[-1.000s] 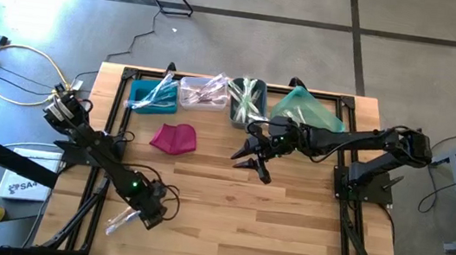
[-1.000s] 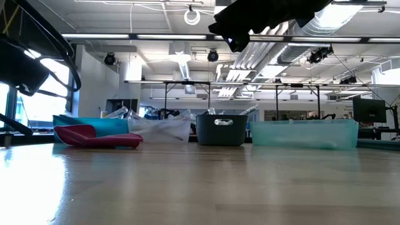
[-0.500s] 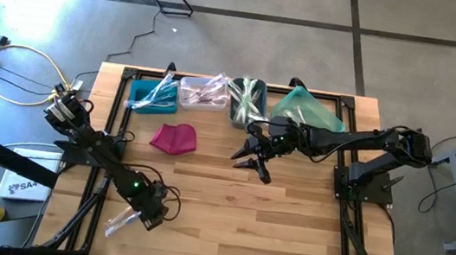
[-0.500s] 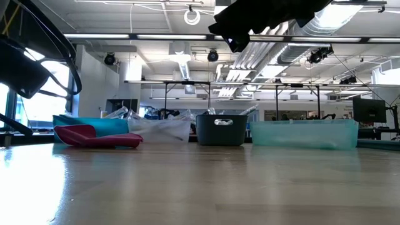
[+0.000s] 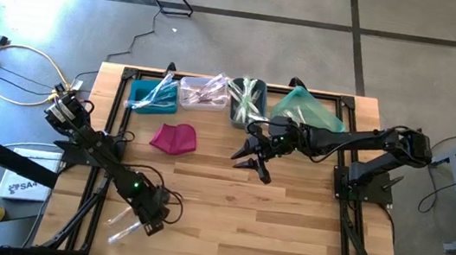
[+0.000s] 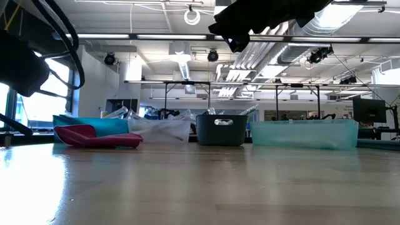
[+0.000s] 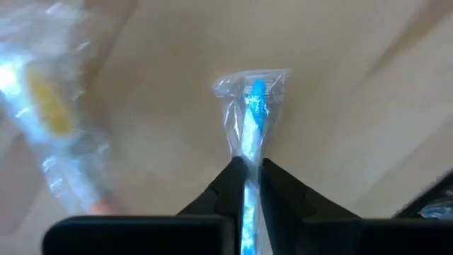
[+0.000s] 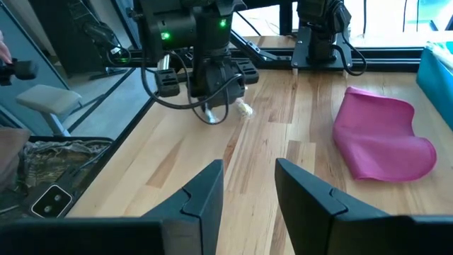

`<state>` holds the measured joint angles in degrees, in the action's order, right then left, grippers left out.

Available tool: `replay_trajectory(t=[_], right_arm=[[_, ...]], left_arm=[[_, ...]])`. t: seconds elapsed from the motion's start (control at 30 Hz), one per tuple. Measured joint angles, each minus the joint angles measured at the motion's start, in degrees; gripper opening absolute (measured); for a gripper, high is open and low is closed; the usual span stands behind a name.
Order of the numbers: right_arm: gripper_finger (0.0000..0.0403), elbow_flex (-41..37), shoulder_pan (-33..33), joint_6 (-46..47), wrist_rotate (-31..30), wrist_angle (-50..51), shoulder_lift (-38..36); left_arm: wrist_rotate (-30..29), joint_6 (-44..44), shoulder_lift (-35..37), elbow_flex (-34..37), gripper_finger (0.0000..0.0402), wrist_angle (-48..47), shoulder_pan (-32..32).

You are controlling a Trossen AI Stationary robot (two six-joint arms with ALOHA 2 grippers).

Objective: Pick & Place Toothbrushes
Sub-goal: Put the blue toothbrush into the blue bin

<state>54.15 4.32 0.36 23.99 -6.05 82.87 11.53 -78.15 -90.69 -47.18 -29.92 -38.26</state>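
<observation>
1 wrapped toothbrush (image 7: 249, 134) is pinched between the left gripper (image 7: 247, 185) fingers near the table's (image 5: 285, 230) front-left corner, ready for lifting toward the back-edge bins. The right gripper (image 8: 248, 185) hovers mid-table, parted and empty.

- Table (image 5: 286, 222): pale wood planks, smooth, with a soft sheen in the low view.
- Toothbrush (image 7: 251, 134): blue handle, sealed in clear, crinkly, glossy plastic wrap.
- Left claw (image 7: 246, 185): dark, matt fingers (image 7: 228, 185).
- Pouch (image 8: 382, 138): magenta, smooth, matt, soft-looking.
- Teal bin (image 6: 304, 133): translucent plastic, frosted.
</observation>
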Motion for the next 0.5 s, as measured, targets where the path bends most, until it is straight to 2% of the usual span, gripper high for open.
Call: replay_trajectory(t=[0.5], right_arm=[[0.0121, 0.00, 0.00, 0.00, 0.00, 0.01, 0.00]], left_arm=[[3.04, 0.35, -0.02, 0.06, 0.0030, 1.83, 0.02]])
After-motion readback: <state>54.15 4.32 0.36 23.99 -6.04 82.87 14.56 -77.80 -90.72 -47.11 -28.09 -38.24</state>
